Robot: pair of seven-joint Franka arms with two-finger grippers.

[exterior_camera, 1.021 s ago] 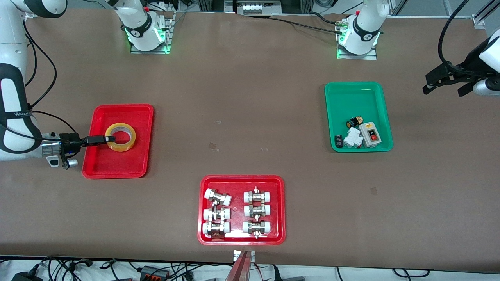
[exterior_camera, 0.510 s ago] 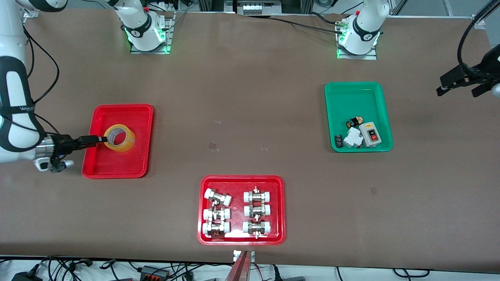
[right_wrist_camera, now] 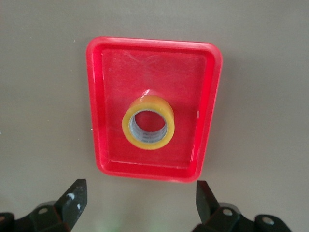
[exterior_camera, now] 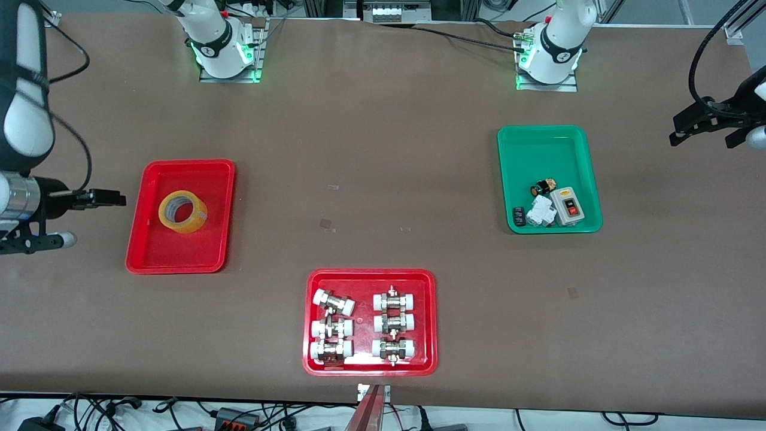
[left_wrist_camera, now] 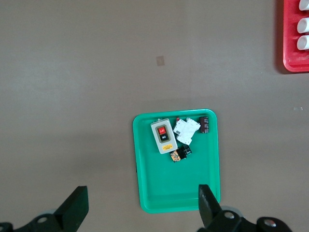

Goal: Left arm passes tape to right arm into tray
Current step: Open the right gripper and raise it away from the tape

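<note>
Both grippers stand open and empty, right gripper (exterior_camera: 114, 197) beside the tray (exterior_camera: 149, 251) holding the tape (exterior_camera: 182, 211), left gripper (exterior_camera: 706, 123) parked; tape lies flat.

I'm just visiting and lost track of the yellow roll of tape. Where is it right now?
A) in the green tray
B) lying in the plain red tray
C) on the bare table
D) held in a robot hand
B: the tape lies in the plain red tray, with the open right hand empty beside the tray.
</note>
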